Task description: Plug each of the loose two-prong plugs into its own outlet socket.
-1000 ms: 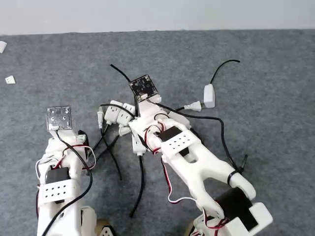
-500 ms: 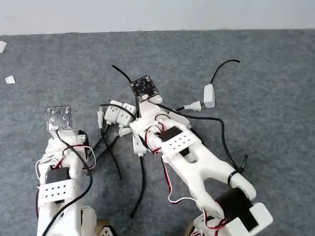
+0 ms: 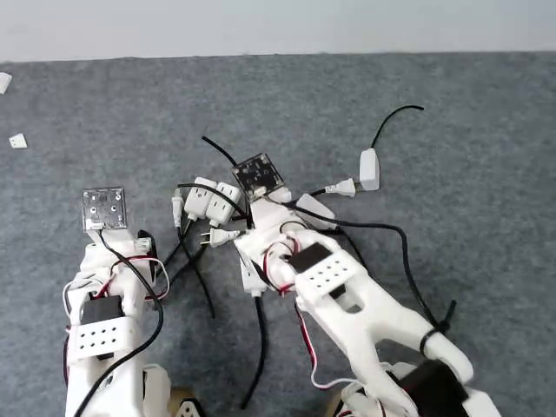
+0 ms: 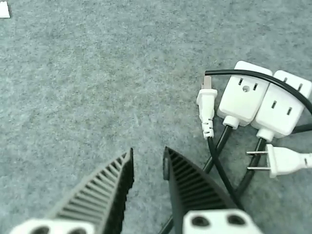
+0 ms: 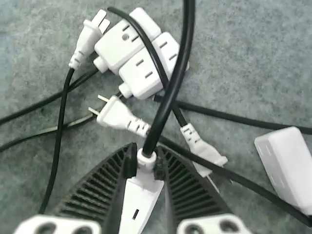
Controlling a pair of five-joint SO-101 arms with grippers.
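My right gripper [image 5: 145,153] is shut on a white plug [image 5: 140,189]; its black cable [image 5: 171,73] runs off past two joined white outlet sockets [image 5: 136,53]. A loose two-prong plug [image 5: 117,114] lies between the sockets and the gripper tips. Another plug [image 5: 90,30] rests beside the sockets, and a third [image 5: 201,150] lies under the cables. My left gripper [image 4: 147,161] is open over bare carpet, short of the sockets [image 4: 261,100], a plug [image 4: 206,105] and the two-prong plug [image 4: 280,161]. From above, the sockets [image 3: 213,200] sit between the arms.
A white adapter block [image 3: 369,168] and one more plug [image 3: 344,187] lie to the right of the right arm. Black cables [image 3: 195,261] cross the grey carpet between the arms. Bare carpet [image 3: 95,122] stretches beyond the left arm.
The right arm has drawn back toward the near edge, dragging its cable along. The two-prong plug near the sockets has come out from under it. The left arm has kept still.
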